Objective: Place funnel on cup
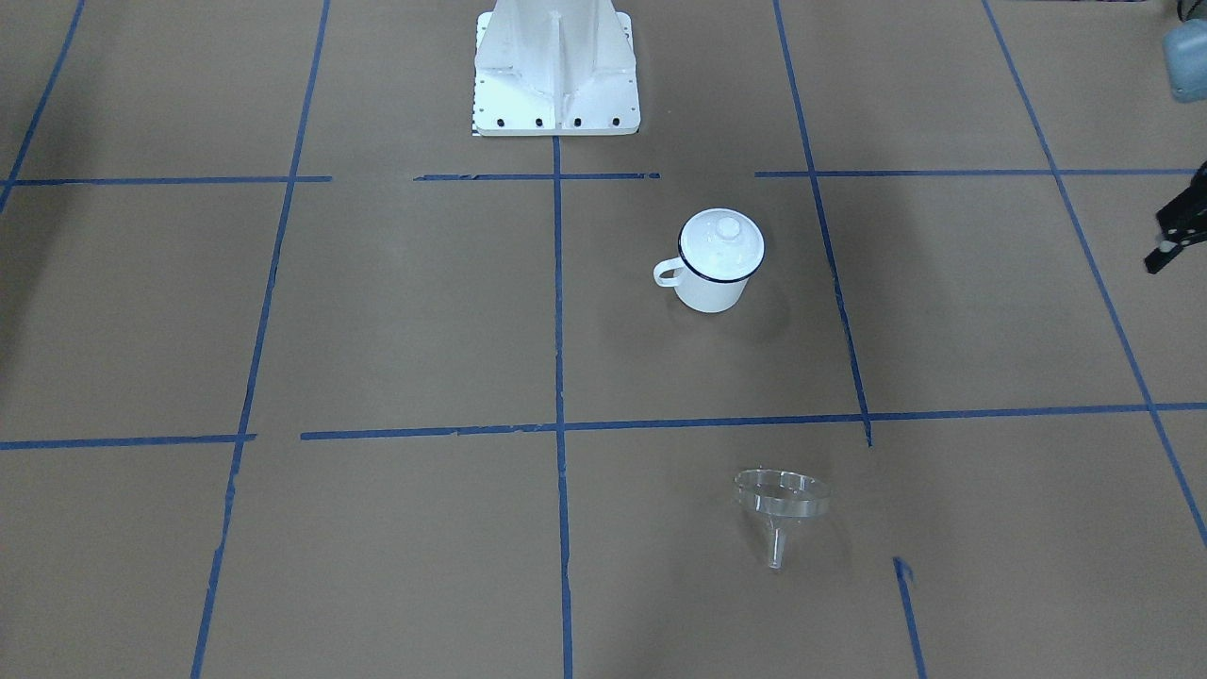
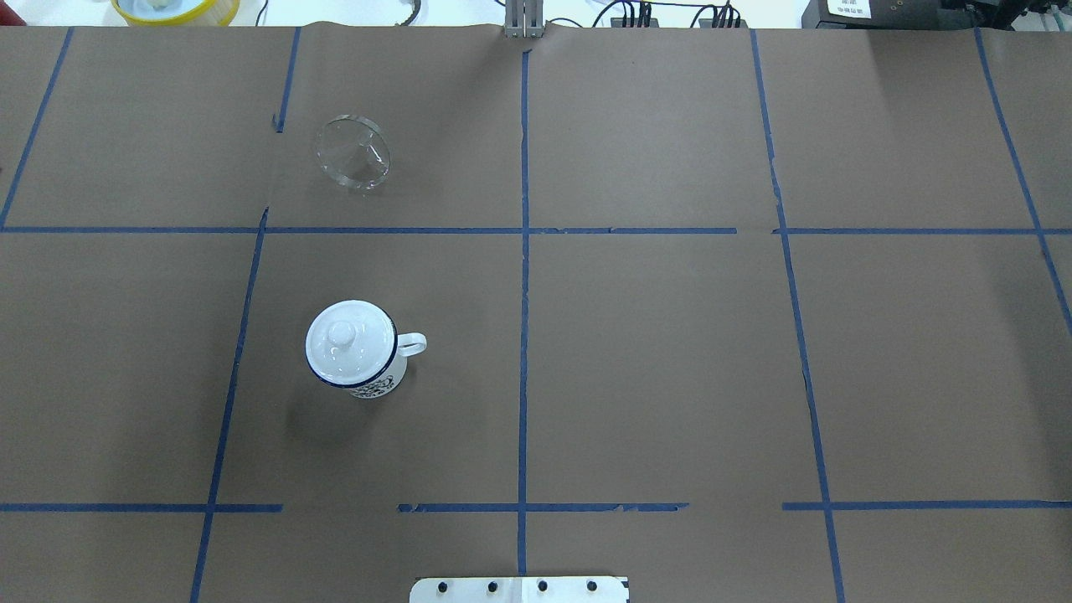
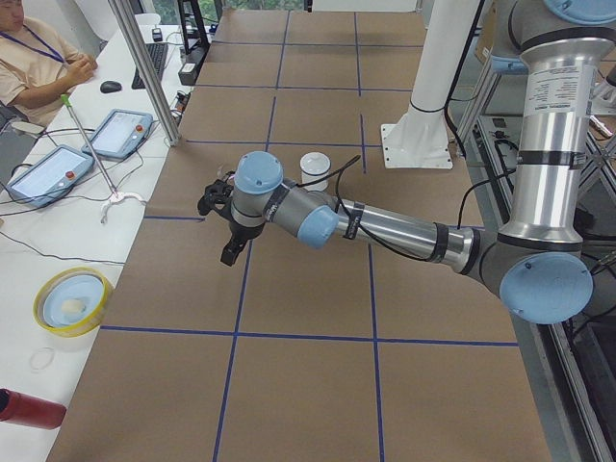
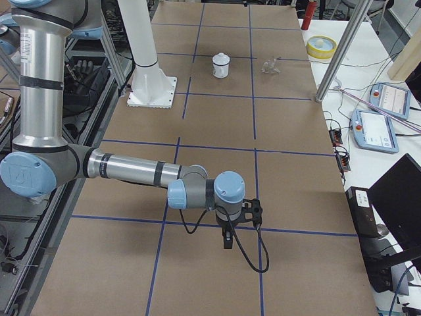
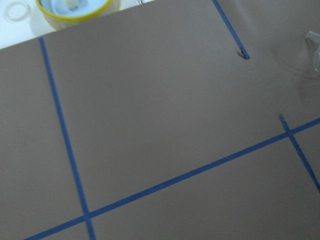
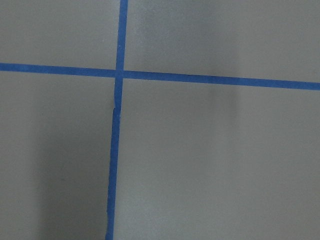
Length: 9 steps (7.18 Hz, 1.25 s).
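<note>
The cup [image 1: 709, 288], a white enamel mug with a dark blue rim, stands upright with a white knobbed lid [image 1: 724, 236] on it; it also shows in the overhead view [image 2: 377, 381]. The clear funnel [image 1: 781, 505] lies on its side on the brown paper, apart from the cup, and shows in the overhead view [image 2: 353, 151] and at the left wrist view's right edge [image 5: 315, 47]. My left gripper [image 3: 229, 252] hovers over the table's left end, away from both; only part of it shows at the front view's edge [image 1: 1174, 236]. My right gripper [image 4: 227, 240] hangs over the table's right end. I cannot tell whether either is open or shut.
A yellow-rimmed bowl [image 2: 174, 8] sits beyond the table's far left edge. The robot's white base [image 1: 556, 71] stands at the near middle edge. An operator [image 3: 38, 67] sits at a side desk with teach pendants [image 3: 120, 135]. Blue tape lines grid the brown paper.
</note>
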Each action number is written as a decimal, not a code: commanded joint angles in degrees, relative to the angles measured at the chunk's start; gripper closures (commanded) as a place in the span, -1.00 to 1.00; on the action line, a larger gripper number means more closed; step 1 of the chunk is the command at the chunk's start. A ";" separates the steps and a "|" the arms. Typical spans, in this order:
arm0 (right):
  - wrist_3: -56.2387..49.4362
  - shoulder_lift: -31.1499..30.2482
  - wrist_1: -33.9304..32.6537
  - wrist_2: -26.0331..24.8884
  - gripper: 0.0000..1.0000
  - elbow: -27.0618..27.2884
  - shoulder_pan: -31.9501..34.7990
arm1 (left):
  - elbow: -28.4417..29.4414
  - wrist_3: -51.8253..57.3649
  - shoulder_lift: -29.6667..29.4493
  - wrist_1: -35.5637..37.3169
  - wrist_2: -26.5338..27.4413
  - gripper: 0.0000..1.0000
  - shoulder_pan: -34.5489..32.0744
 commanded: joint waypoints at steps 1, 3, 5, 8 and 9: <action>0.00 0.00 0.00 0.00 -1.00 0.00 0.00 | -7.12 -24.95 -2.50 0.09 9.97 -1.00 14.83; 0.00 0.00 0.00 0.00 -1.00 0.00 0.00 | -11.70 -42.38 -6.25 3.58 15.90 -1.00 25.48; 0.00 0.00 0.00 0.00 -1.00 0.00 0.00 | -12.08 -51.38 -18.10 18.57 24.66 -1.00 34.18; 0.00 0.00 0.00 0.00 -1.00 0.00 0.00 | -11.37 -57.14 -19.73 19.70 29.08 -1.00 40.80; 0.00 0.00 0.00 0.00 -1.00 0.00 0.00 | -11.37 -57.14 -19.74 20.31 29.54 -1.00 41.78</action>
